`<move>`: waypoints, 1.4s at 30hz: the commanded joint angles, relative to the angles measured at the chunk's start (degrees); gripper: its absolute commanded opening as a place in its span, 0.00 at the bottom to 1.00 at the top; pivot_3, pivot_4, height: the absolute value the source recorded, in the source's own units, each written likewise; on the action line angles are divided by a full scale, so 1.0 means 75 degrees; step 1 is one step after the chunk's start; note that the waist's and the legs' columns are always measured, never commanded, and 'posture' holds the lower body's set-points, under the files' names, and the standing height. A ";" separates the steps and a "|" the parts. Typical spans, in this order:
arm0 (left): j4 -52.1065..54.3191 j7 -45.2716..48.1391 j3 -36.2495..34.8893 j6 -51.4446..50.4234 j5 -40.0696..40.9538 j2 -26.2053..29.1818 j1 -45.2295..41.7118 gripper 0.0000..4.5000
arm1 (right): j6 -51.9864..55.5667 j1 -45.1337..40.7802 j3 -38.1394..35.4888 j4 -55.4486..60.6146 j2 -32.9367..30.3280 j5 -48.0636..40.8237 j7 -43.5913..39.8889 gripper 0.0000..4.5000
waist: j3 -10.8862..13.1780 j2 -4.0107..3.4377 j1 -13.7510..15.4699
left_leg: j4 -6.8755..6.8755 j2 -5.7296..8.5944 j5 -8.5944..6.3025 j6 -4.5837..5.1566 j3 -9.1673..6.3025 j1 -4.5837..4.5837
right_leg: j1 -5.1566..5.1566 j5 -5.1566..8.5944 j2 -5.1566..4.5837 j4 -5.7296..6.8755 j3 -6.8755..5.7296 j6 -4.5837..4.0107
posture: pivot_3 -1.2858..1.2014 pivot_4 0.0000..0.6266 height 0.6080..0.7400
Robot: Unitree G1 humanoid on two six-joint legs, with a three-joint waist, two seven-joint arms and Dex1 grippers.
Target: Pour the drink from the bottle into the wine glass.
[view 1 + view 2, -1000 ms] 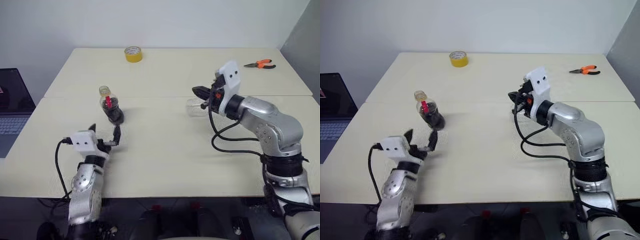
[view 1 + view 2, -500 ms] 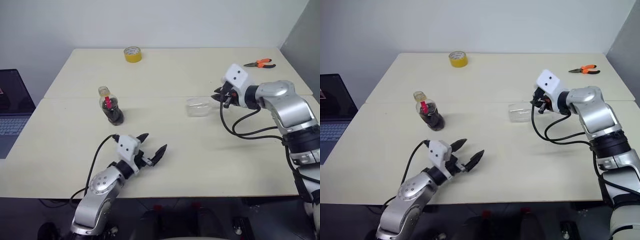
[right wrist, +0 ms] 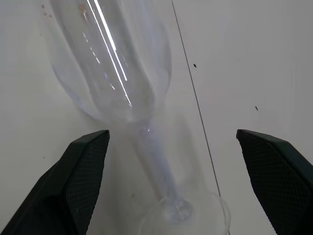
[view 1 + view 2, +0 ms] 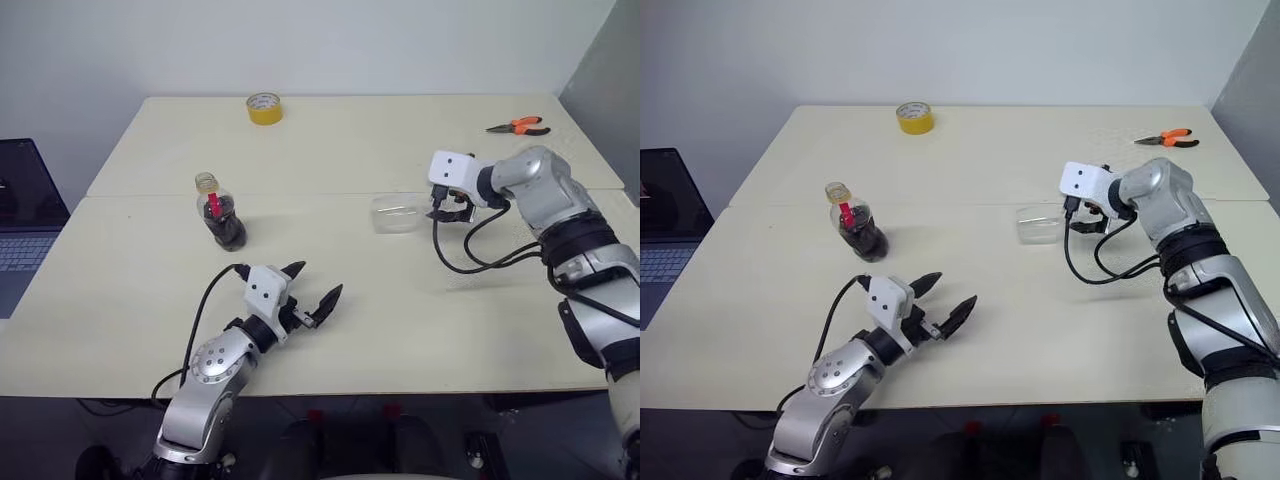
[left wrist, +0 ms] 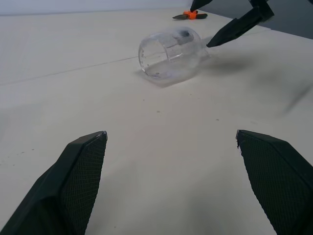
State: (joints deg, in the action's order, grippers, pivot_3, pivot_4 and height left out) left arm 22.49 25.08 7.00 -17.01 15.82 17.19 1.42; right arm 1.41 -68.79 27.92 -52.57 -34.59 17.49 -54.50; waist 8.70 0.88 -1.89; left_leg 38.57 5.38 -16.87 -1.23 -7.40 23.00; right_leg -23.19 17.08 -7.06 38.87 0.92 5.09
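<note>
The left claw point(image 4: 313, 293) hovered low over the near part of the bench point(image 4: 400, 320), its two black fingers point(image 5: 78, 181) spread wide apart and holding nothing. Ahead of it and off to its left stood the bottle point(image 4: 220, 211), upright, uncapped, with a red label strip and the dark drink point(image 4: 228, 230) filling its lower body; the bottle was well apart from this claw.

Farther out, ahead and to the right of the left claw, the wine glass point(image 4: 396, 213) lay on its side on the bench, empty, its open mouth turned toward the left claw. The left wrist view showed the bowl point(image 5: 168, 55) lying beside the seam between the two bench tops.

The right claw point(image 4: 447, 205) was at the stem end of the fallen glass, pointing down and toward it. Its fingers point(image 3: 80, 186) stood wide apart on either side of the stem point(image 3: 154, 166), not clamped on it; the round foot point(image 3: 188, 215) lay nearest this claw and the bowl beyond.

Beyond the right claw, near the far right edge of the bench, lay orange-handled pliers point(image 4: 520, 127). Far beyond the bottle sat a yellow tape roll point(image 4: 266, 107). A laptop point(image 4: 25, 215) stood off the bench's left side.
</note>
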 commanded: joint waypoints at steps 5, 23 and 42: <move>0.0174 -0.0115 0.0001 0.0192 -0.0173 -0.0117 0.0044 1.00 | -0.0736 -0.0469 0.0151 -0.1132 0.0319 0.0802 0.0066 0.99 | 0.0001 -0.0001 0.0001 | 0.0005 0.0001 0.0000 0.0000 -0.0001 0.0001 | 0.0001 0.0000 0.0000 0.0002 0.0000 0.0000 | 0.52 0.24 1.00; 0.0118 -0.0263 -0.0117 0.0227 -0.0321 -0.0186 0.0073 1.00 | -0.1094 -0.0482 -0.0953 -0.0529 0.0501 0.0451 0.1061 0.03 | 0.0008 -0.0013 -0.0015 | 0.0004 0.0001 0.0000 -0.0001 -0.0002 0.0001 | -0.0003 0.0000 0.0000 0.0005 0.0002 0.0000 | 0.52 0.24 1.00; 0.0050 0.0042 -0.0119 0.0062 -0.0255 0.0018 -0.0070 1.00 | 0.2080 0.2495 -0.3419 0.3560 0.4613 -0.2814 0.3671 0.03 | 0.0006 -0.0017 -0.0066 | 0.0013 0.0003 0.0000 -0.0003 -0.0023 -0.0001 | -0.0002 0.0000 0.0002 0.0016 -0.0011 0.0000 | 0.52 0.24 1.00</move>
State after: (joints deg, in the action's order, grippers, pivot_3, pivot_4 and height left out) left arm 21.78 25.30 6.35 -17.00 13.82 17.30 1.16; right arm 17.31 -48.67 3.84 -27.83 -0.36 -2.02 -28.69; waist 8.74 0.75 -2.39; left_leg 38.66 5.40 -16.87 -1.26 -7.57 23.00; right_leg -23.20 17.08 -7.04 38.99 0.84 5.09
